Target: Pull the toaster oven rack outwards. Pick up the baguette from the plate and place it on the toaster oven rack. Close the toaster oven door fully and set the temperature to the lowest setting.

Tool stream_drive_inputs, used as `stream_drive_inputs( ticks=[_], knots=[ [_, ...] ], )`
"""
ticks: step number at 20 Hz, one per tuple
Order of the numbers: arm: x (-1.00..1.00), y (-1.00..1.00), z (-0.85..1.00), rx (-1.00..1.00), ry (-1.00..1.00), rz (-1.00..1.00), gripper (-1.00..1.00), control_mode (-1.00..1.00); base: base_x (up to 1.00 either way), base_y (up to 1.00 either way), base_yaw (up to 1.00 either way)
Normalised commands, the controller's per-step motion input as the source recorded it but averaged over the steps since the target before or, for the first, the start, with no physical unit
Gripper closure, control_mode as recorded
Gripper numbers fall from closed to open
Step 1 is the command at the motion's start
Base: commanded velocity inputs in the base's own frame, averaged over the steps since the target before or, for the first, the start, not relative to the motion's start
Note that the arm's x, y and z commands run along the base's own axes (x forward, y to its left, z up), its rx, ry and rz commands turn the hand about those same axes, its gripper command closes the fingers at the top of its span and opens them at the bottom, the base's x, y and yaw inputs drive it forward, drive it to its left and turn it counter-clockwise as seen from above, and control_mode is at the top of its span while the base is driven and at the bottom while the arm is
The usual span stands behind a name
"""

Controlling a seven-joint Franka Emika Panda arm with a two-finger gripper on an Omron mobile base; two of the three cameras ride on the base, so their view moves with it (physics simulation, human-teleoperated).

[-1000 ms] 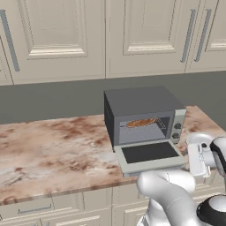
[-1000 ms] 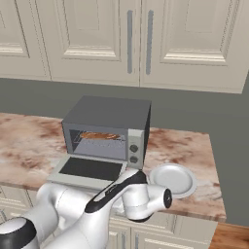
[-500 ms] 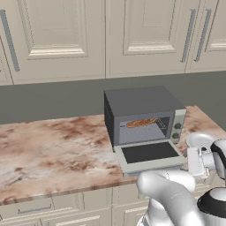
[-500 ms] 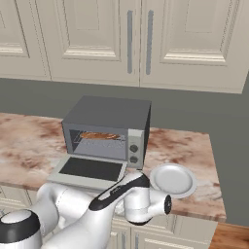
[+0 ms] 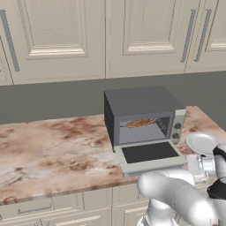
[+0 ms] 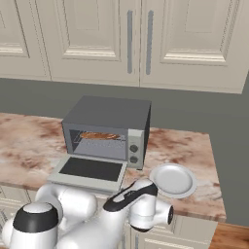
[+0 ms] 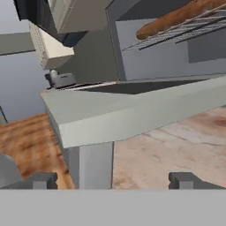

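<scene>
Gripper (image 7: pixel 112 180) fingers spread wide and empty, low beside the table edge (image 7: pixel 176 145), facing the lowered toaster oven door (image 7: pixel 132 112). Above it, the baguette (image 7: pixel 176 17) lies on the toaster oven rack (image 7: pixel 185 31) inside the toaster oven (image 6: pixel 109 129). Just right of the toaster oven stands the bare plate (image 6: pixel 172 180).
</scene>
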Motion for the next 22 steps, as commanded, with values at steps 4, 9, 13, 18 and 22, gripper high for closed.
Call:
stream_drive_inputs(
  ticks=[4, 9, 13, 18, 22],
  knots=[
    [0.00, 0.41, 0.06, 0.27, -0.12, 0.00, -1.00, -1.00, 0.00, 0.00, 0.00],
    [0.03, 0.96, 0.51, 0.18, -0.25, 0.00, -1.00, -1.00, 0.00, 0.00, 0.00],
    [0.22, 1.00, 0.77, 0.15, -0.24, 0.03, -1.00, -1.00, 0.00, 0.00, 0.00],
    [0.54, 1.00, 0.65, 0.12, -0.15, 0.08, -1.00, -1.00, 0.00, 0.00, 0.00],
    [0.91, 1.00, 0.48, 0.03, -0.12, 0.04, -1.00, -1.00, 0.00, 0.00, 0.00]
  ],
)
